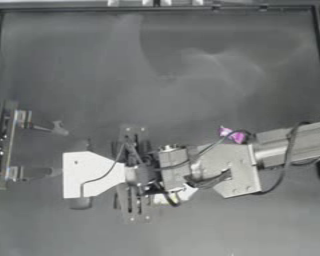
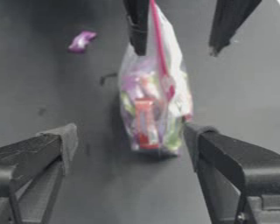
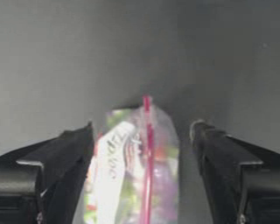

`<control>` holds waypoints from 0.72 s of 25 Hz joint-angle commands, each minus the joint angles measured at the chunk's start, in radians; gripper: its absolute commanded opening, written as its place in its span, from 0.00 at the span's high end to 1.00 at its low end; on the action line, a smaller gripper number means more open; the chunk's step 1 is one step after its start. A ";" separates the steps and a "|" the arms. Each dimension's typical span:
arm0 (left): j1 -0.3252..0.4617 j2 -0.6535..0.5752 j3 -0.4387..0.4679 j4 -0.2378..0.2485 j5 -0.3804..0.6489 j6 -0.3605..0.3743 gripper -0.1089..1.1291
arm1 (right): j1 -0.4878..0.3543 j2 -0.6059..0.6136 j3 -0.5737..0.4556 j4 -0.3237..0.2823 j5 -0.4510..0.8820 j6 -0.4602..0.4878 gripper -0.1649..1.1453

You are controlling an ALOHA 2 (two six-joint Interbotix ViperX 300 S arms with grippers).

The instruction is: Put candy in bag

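I have both arms close together low on the surface (image 1: pixel 163 75), and the bag (image 2: pixel 154 100) sits between them. My right gripper (image 3: pixel 142 135) has its jaws apart with the bag standing up between them, its pink-red seal strip (image 3: pixel 146 153) running right down the middle of the gap. I think I have it there so the bag stays upright with its mouth facing up, ready for something to drop in. I cannot tell if either right jaw really touches the plastic; one dark jaw seems to sit right against the bag's top edge in the left wrist view, the other stands clear of it. My left gripper (image 2: pixel 131 144) is wide open and holds nothing; the bag is just past its jaw tips, near the tip of one jaw. The candy (image 2: pixel 81 41), a small purple-pink piece, lies on the surface well off to one side of the bag, beyond my left jaws. From above it lies just beside the right arm's forearm, not in any jaws. From above the bag is mostly hidden under the right arm, so I cannot see if its mouth is open. The bottom of the bag is cut off in the right wrist view.
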 commanded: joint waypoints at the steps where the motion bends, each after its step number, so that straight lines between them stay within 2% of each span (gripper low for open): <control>1: 0.002 0.008 -0.011 0.000 -0.008 -0.002 0.09 | 0.005 -0.006 -0.048 -0.015 0.012 -0.002 0.15; 18: 0.002 0.005 -0.009 -0.002 -0.020 -0.002 0.09 | 0.009 0.048 -0.084 -0.032 0.046 -0.002 0.16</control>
